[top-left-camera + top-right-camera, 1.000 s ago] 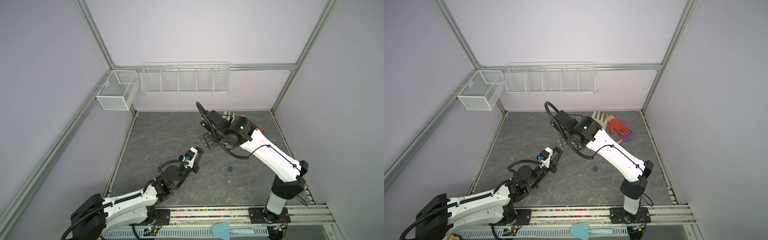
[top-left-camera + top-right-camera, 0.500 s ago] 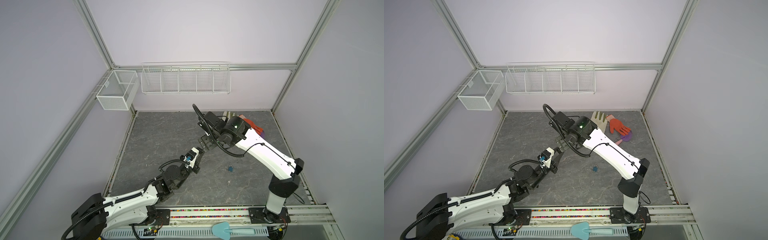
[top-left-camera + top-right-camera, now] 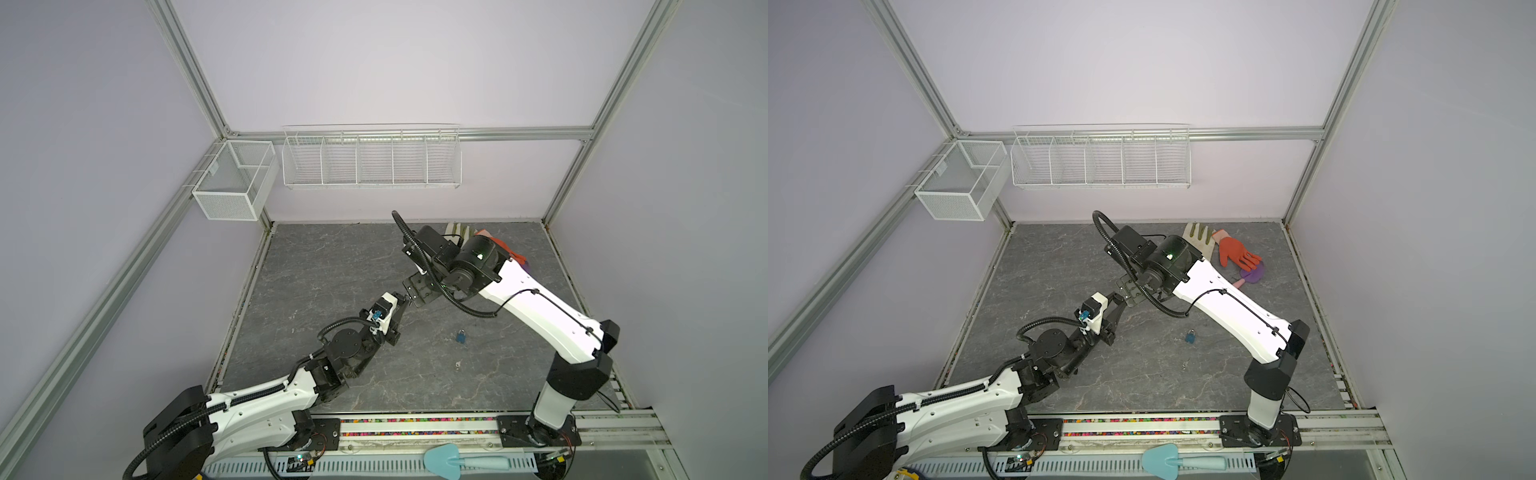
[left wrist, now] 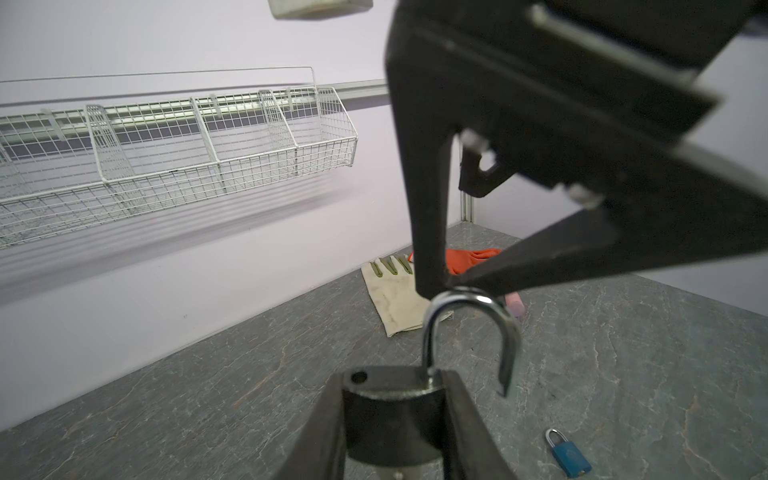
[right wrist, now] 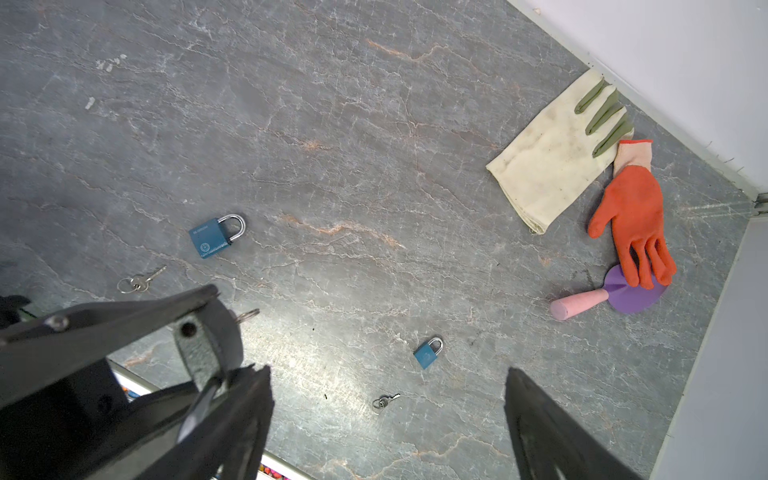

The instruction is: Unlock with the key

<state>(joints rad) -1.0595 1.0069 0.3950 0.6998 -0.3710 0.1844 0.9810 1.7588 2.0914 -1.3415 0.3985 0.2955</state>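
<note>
Two robot arms meet near the centre in both top views, above a grey marbled bench [image 3: 316, 266]. The left gripper [image 4: 395, 376] has its jaws clamped on the body of a dark padlock [image 4: 390, 419] and holds it up off the bench. The padlock's silver shackle [image 4: 469, 301] stands open, with one leg in the body and the other swung free. The right gripper [image 5: 384, 370] has its jaws wide apart and holds nothing. One fingertip [image 4: 432, 286] is at the top of the shackle, seemingly touching it.

A key ring [image 5: 248, 315] shows just past the lock body. The key is probably seated in the lock, though the keyhole itself is hidden.

The unlocking step looks done or nearly so. The next move likely calls for a steady hold from the left arm while the right nudges the shackle clear or backs away without knocking the lock loose.

Two blue padlocks [image 5: 210, 239] and loose keys [image 5: 141, 282] lie on the bench.
</note>
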